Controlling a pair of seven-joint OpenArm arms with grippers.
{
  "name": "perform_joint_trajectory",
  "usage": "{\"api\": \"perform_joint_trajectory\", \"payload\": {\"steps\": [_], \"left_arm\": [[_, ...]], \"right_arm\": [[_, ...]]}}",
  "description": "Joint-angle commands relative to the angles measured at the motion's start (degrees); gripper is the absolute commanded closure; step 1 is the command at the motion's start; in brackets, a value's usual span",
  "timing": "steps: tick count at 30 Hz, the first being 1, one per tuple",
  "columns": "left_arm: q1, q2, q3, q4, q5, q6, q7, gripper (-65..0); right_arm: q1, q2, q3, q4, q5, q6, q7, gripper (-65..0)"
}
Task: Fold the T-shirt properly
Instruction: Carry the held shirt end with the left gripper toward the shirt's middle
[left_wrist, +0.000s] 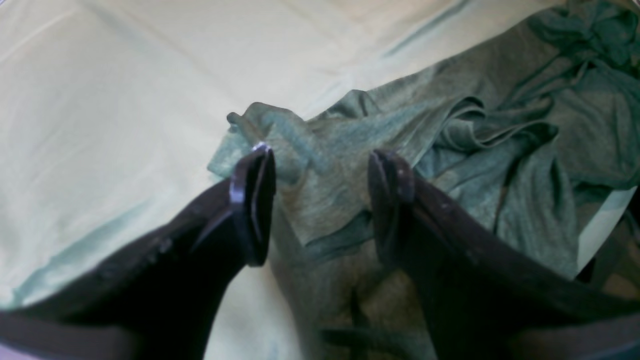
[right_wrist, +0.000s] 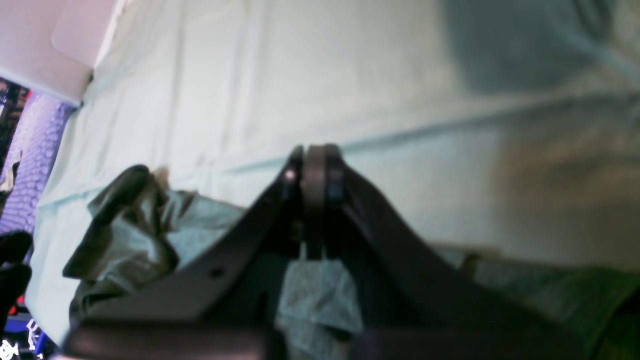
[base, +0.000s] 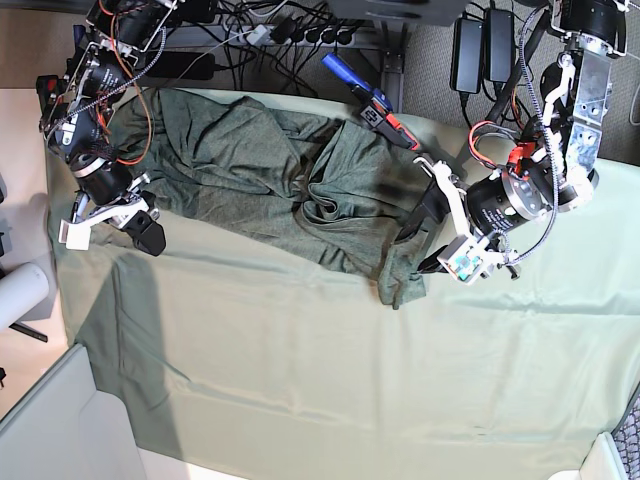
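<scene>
Lying crumpled on the sheeted table, the T-shirt spans both tools.
Left tool gapes, straddling a sleeve; right tool is shut, empty; cables behind.

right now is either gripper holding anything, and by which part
Right gripper is shut, holding nothing. Left gripper is open, holding nothing.
</scene>
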Motion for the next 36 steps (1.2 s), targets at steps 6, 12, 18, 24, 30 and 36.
{"api": "perform_joint_trajectory", "payload": {"steps": [6,12,18,24,30,36], "left_arm": [[-0.46,0.00,-2.89,-4.50,-0.26,4.57,-4.79,-19.6],[-0.46,0.15,-7.74,-5.03,-0.46,4.90,-5.31,-10.4],[-0.44,0.15,-8.70,-5.03,-0.37,4.85,-5.18,-1.4],[-0.37,0.48,-7.93,-5.22,0.24,-0.28,-4.61,0.0],[-1.60,4.37,-7.45,-9.77,4.17,-0.11,-5.66,0.0],[-4.33,5.05,-7.28,-14.51,4.70,-0.09,-5.90,0.0]], "right_arm": [[0.81,0.96,0.22,1.07,-1.31,0.35,1.29,0.0],[0.61,0.98,0.22,1.07,-3.48,0.35,2.71,0.0],[0.61,0.96,0.22,1.07,-3.48,0.35,2.82,0.0],[0.48,0.94,0.22,1.07,-4.28,0.35,2.80,0.0],[0.48,0.92,0.22,1.07,-4.24,0.35,2.80,0.0],[0.46,0.79,0.22,1.07,-4.24,0.35,2.80,0.0]]}}
